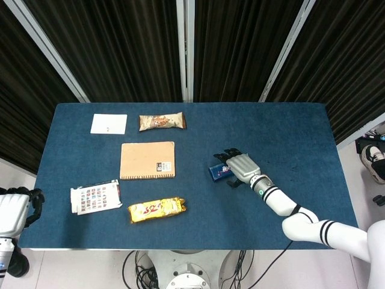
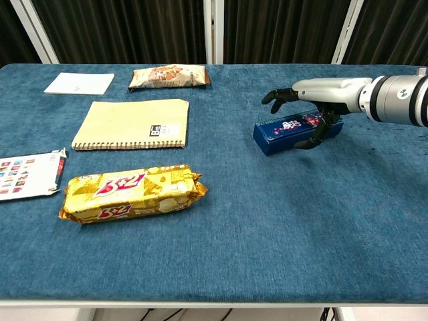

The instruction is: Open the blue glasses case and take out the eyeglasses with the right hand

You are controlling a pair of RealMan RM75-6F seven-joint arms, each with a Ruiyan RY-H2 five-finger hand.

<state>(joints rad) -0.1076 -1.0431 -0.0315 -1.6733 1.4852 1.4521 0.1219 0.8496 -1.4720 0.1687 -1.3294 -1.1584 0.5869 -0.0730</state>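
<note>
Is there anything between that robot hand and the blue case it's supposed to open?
Nothing visible. The right hand hangs directly over the blue glasses case, its thumb reaching down the near side. The case is still closed. The notebook and snack packs lie well off to the side.

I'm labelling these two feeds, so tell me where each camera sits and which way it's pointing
Head view: high above the near table edge, looking steeply down on the table; shows the right hand over the blue case, and the left hand off the table's left edge.
Chest view: low at the near edge, looking across the table toward the curtains; shows only the right hand and forearm.
Shared: case, notebook, gold snack pack.
</note>
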